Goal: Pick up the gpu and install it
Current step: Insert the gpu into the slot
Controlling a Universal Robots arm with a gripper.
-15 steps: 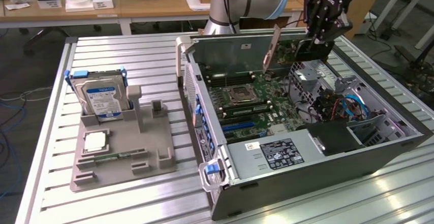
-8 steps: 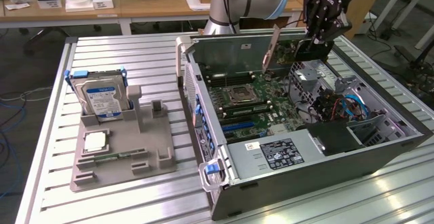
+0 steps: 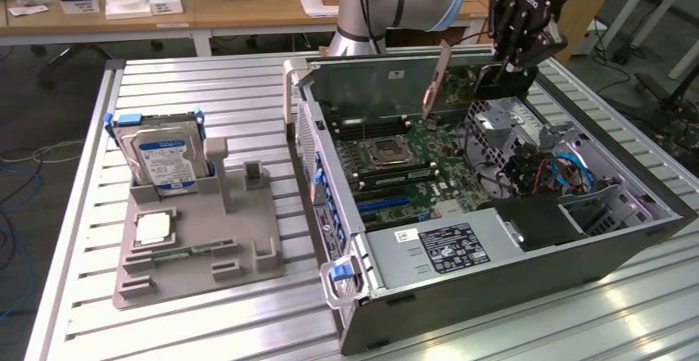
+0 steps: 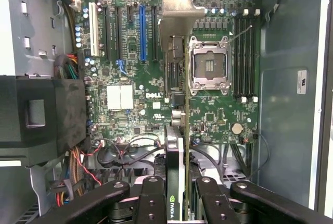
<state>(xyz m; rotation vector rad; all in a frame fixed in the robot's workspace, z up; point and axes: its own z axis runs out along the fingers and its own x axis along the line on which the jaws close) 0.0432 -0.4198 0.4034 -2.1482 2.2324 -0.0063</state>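
My gripper (image 3: 509, 65) is shut on the gpu (image 3: 467, 84), a thin green card with a black cooler and a silver end bracket (image 3: 438, 78). The card hangs on edge over the far end of the open computer case (image 3: 513, 287), above the motherboard (image 3: 421, 169) and clear of it. In the wrist view the gpu (image 4: 176, 146) appears edge-on between the black fingers (image 4: 152, 203), its bracket (image 4: 179, 10) pointing away. The card lies between the blue slot (image 4: 142, 31) and the CPU socket (image 4: 210, 65), touching neither.
A grey holder (image 3: 202, 250) on the exterior view's left carries a hard drive (image 3: 164, 158) and a memory stick (image 3: 180, 252). Inside the case are the power supply (image 3: 459, 246), a drive cage with coloured cables (image 3: 552, 169) and memory slots (image 4: 244, 52).
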